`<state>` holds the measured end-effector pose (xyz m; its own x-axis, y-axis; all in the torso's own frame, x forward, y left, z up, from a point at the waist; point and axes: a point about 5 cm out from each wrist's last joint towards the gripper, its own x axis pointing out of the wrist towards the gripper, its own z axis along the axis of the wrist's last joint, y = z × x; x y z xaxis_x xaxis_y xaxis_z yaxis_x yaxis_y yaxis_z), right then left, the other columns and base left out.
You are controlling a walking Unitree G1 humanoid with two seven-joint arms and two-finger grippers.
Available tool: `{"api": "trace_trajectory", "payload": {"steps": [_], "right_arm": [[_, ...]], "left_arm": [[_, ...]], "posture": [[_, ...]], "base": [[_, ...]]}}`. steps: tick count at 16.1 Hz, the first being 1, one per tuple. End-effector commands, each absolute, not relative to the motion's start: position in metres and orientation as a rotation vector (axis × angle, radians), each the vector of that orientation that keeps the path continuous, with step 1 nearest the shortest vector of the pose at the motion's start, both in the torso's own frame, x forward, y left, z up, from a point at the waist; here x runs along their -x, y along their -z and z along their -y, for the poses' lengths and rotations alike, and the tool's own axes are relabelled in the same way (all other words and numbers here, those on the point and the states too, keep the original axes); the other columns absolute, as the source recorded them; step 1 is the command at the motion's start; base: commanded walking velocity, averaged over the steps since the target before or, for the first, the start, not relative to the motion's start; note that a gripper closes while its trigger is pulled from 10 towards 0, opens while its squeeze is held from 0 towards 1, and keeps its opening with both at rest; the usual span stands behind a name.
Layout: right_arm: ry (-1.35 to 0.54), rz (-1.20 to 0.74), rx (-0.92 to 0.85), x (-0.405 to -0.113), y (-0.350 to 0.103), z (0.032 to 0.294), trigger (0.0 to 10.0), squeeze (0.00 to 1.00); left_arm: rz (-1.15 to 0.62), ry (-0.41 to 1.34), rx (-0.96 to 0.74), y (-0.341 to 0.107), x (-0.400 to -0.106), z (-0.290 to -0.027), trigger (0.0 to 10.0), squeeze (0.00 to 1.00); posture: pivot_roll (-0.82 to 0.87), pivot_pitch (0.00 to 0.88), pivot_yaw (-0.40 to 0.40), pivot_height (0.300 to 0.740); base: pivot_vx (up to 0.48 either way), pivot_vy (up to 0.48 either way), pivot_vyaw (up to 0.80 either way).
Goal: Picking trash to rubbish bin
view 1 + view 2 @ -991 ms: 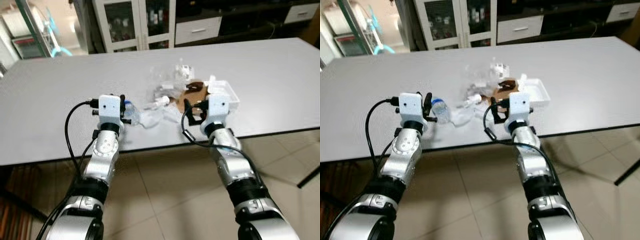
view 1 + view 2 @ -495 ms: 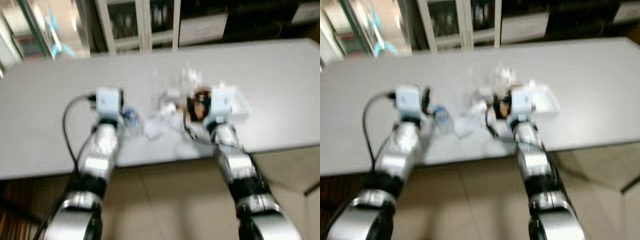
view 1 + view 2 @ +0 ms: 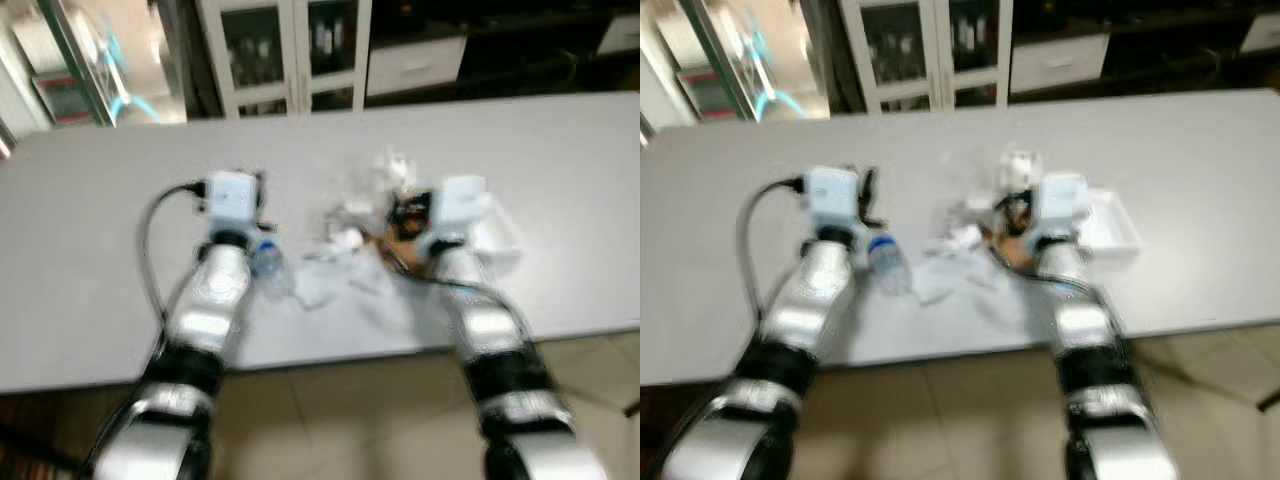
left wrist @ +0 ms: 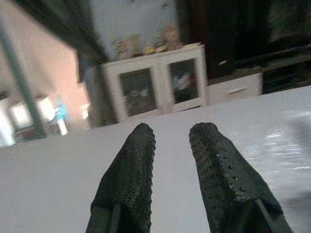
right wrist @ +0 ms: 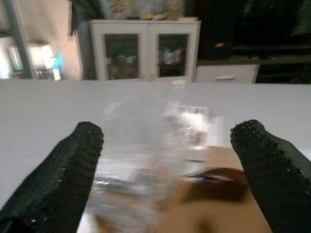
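Observation:
A pile of trash lies mid-table on the grey table, all of it blurred: a clear plastic bottle with a blue label, crumpled white wrappers, brown cardboard, clear plastic film and a white tray. My left gripper hovers over bare table just left of the bottle, its fingers close together with nothing between them. My right gripper is open wide, well above the cardboard and film, which lie between and ahead of its fingers.
A white glass-door cabinet and white drawers stand behind the table. The table's near edge runs under my forearms, with tiled floor below. Bare table spreads left and right of the pile.
The camera has moved closer and the table edge has dropped in view. Both arms now reach further over the table, the right gripper above the cardboard. The trash has not moved.

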<state>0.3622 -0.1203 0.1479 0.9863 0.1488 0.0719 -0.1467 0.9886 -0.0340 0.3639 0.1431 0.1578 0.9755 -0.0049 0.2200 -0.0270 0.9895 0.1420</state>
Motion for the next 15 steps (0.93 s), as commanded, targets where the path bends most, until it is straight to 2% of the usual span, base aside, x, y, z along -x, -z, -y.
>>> {"api": "trace_trajectory", "payload": {"steps": [1,4,15], "right_arm": [[-0.123,0.078,0.043,-0.3635,-0.1513,0.1305,10.0,0.0],[-0.12,0.076,0.034,-0.3629,-0.1508,0.1312,10.0,0.0],[-0.137,0.059,0.03,-0.3616,-0.1465,0.1277,10.0,0.0]], "left_arm": [[0.227,0.001,-0.144,-0.1608,-0.3645,-0.1376,10.0,0.0],[0.236,0.0,-0.142,-0.1617,-0.3639,-0.1369,10.0,0.0],[0.249,0.039,-0.16,-0.1662,-0.3633,-0.1304,10.0,0.0]], "posture": [[-0.05,0.023,0.047,0.74],[-0.05,0.025,0.046,0.74],[-0.05,0.012,0.051,0.74]], "base": [[0.382,0.0,0.0],[0.326,0.0,0.0],[0.0,0.0,0.0]]}}
